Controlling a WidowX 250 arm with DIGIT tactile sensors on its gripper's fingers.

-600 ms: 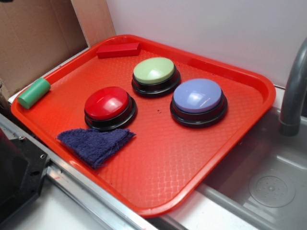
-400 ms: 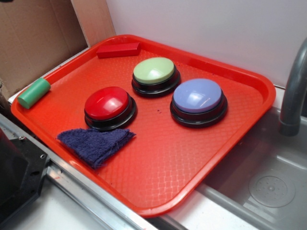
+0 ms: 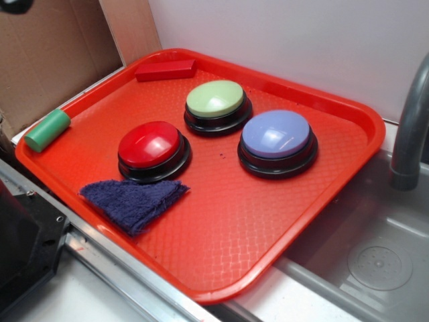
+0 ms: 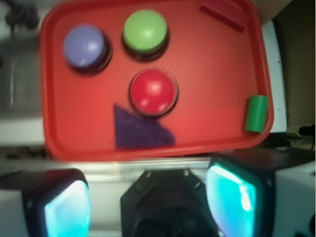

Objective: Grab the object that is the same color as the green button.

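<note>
Matte green, the small cylinder (image 3: pixel 47 130) lies on its side at the red tray's (image 3: pixel 281 221) nine o'clock rim, well apart from the glossy pale green dome button (image 3: pixel 215 99) near twelve o'clock. In the wrist view the claw (image 4: pixel 148 200) hangs released, both pads glowing cyan, above the desk edge, off the tray.

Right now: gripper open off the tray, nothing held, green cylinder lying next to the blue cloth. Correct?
Not quite. The green cylinder is not next to the blue cloth; it lies on the tray rim at the left edge, apart from the cloth, with the red button nearer the cloth. The exterior view shows this. In the wrist view the gripper is open off the tray, nothing held.
</note>
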